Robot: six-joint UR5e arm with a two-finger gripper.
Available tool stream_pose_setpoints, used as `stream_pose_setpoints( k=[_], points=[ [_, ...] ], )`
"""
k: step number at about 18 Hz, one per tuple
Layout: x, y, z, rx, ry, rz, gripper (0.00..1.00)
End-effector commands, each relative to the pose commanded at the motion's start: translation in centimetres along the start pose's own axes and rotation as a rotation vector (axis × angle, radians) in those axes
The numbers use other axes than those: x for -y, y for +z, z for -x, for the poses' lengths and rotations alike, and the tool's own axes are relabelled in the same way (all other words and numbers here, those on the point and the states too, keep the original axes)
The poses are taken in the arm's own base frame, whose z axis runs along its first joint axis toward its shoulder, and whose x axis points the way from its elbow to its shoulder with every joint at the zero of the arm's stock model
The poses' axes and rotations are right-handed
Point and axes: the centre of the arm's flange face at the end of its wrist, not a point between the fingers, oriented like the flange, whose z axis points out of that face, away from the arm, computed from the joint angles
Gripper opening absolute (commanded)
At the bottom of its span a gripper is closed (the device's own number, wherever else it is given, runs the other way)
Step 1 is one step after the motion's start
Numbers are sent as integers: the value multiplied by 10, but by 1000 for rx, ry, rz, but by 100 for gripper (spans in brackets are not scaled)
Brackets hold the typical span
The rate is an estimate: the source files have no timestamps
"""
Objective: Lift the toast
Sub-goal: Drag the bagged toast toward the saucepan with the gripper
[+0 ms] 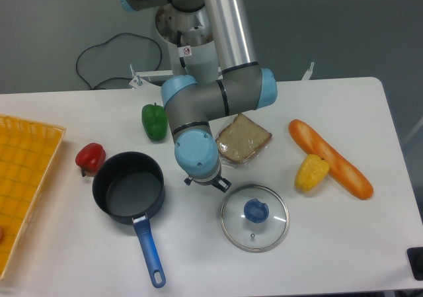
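The toast (244, 138), a beige-brown square slice in clear plastic, is at the table's middle, right of my arm. It sits tilted, and its left edge runs under the blue wrist. My gripper (206, 178) points down beneath that wrist. The wrist hides the fingers, and only small black parts show at its lower rim. The slice still lies on the table, and the gripper is closing but holds nothing yet.
A black pot with a blue handle (128, 191) stands left of the gripper and a glass lid (254, 217) below right. A green pepper (154, 121), red pepper (90, 157), yellow pepper (311, 172), orange baguette (329, 158) and yellow basket (23, 178) lie around.
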Motion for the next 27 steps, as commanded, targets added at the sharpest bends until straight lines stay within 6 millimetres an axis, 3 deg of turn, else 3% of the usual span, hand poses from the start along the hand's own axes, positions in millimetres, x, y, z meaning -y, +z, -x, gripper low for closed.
stream_pose_setpoints(
  k=[13, 19, 24, 27],
  points=[
    [-16, -85, -50, 16, 139, -54, 0],
    [-26, -113, -66, 6, 208, -93, 0],
    [-20, -130, -91, -12, 235, -152, 0],
    [-25, -142, -94, -16, 243, -146, 0]
  ],
)
